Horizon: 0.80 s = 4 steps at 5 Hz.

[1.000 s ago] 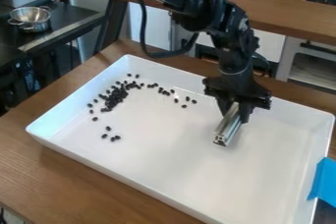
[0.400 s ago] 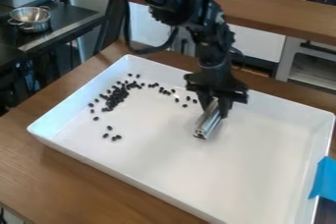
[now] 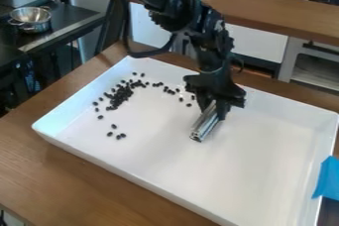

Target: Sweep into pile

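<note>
1. Since the earlier frames, the tool point(image 3: 215, 108) has moved leftward across the white tray point(image 3: 162, 150), carrying its metal bar point(image 3: 204, 127) along; the tray itself has slid slightly rightward, and the dark beans point(image 3: 118, 96) have shifted with it.
2. Clamped on the bar's far end, the tool hangs over the tray's far half, near the middle of its width; the bar slants toward the tray's near-left wall; whether it touches the tray floor, I cannot tell.
3. Most beans sit clustered in the tray's far-left part; a loose line of them trails rightward inside the tray toward the bar; a few more lie apart, nearer the tray's near-left wall.
4. Beneath the tray is the wooden surface point(image 3: 59, 175); blue tape point(image 3: 325, 180) sits at the tray's right edge.
</note>
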Motion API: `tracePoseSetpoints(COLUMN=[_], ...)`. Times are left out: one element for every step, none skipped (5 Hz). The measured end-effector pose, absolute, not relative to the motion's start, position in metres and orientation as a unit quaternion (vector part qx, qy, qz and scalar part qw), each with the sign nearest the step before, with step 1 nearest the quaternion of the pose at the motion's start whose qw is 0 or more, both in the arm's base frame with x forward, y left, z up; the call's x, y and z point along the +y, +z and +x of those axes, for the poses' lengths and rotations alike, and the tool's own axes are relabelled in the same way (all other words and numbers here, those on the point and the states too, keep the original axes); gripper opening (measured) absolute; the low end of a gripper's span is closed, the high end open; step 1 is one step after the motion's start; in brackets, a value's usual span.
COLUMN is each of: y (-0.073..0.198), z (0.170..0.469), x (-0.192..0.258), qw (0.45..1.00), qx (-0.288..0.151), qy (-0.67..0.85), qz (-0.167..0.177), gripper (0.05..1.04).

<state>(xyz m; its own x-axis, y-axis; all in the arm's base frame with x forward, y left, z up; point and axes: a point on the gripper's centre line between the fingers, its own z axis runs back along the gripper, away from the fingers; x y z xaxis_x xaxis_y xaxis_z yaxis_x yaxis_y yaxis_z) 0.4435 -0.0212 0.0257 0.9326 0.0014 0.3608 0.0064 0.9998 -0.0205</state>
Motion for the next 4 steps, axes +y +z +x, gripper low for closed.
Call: tracePoseSetpoints(y=[0.024, 0.025, 0.033, 0.046], z=[0.447, 0.446, 0.444, 0.448], x=[-0.014, 0.011, 0.051, 0.07], qw=[0.983, 0.987, 0.987, 0.984], qx=[-0.182, -0.158, -0.137, -0.139], qy=[-0.009, 0.016, 0.073, 0.104], qz=[0.015, 0.028, 0.038, 0.045], gripper=[0.378, 0.378, 0.378, 0.378])
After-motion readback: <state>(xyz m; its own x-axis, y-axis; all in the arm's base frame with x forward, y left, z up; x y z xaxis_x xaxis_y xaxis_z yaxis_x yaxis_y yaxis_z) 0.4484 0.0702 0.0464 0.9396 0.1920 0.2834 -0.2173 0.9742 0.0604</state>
